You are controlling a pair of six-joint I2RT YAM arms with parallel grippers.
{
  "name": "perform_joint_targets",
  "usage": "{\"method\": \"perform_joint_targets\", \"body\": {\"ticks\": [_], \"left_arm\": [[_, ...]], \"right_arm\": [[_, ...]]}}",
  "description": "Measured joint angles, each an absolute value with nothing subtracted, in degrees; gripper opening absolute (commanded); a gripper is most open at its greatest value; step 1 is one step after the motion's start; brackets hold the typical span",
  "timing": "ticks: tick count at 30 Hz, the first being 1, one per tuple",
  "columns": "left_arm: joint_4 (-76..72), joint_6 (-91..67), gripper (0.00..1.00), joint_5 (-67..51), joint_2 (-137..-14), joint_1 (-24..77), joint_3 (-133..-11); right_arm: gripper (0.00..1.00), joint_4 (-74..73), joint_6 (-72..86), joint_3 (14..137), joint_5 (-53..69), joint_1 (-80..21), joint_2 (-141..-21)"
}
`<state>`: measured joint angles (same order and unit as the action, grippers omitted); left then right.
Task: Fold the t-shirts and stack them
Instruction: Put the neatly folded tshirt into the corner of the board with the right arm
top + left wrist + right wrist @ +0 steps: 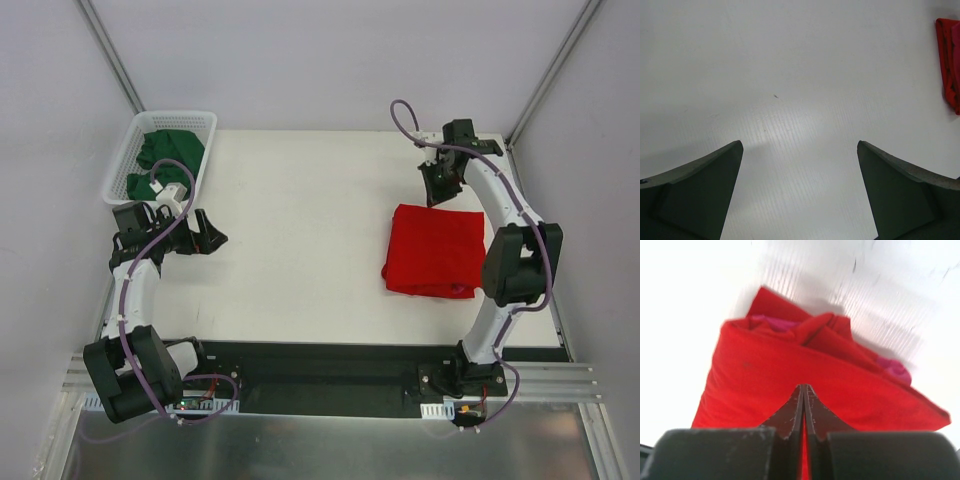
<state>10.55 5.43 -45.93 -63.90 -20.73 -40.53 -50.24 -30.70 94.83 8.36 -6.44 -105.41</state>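
T-shirts are sitting at two different stages of the job. Nearest the arm bases, on the right side of the counter (pixel 300 200), the red t-shirt (pixel 435 250) is lying folded into a tidy rectangle. A magenta-pink t-shirt (pixel 774 323) is peeking out at its edges, apparently underneath it. I am judging these two as folded and stacked already. Farther back, at the far-left corner, the white basket (pixel 176 118) is holding the green t-shirts (pixel 165 160), which are lying crumpled in a heap inside it. Those are waiting to be lifted out, folded and added to the pile, so the job is looking partway done, with more than one green garment probably remaining.

The left claw (pixel 799 145) is hanging over bare counter on the left, just on the near side of the basket. Its fingers are standing wide apart, gripping nothing and touching nothing. The right claw (pixel 803 387) is hovering at the far edge of the red t-shirt with its fingers pressed together and nothing showing between them. Whether its tips are brushing the cloth I cannot tell.
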Motion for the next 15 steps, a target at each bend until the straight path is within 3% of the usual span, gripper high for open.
{"method": "perform_joint_targets", "body": {"ticks": [15], "left_arm": [[10.52, 5.45, 1.0, -45.82, -63.61, -20.73, -40.4]], "right_arm": [[0.01, -50.09, -30.44, 98.78, 8.38, -13.96, -111.44]]}}
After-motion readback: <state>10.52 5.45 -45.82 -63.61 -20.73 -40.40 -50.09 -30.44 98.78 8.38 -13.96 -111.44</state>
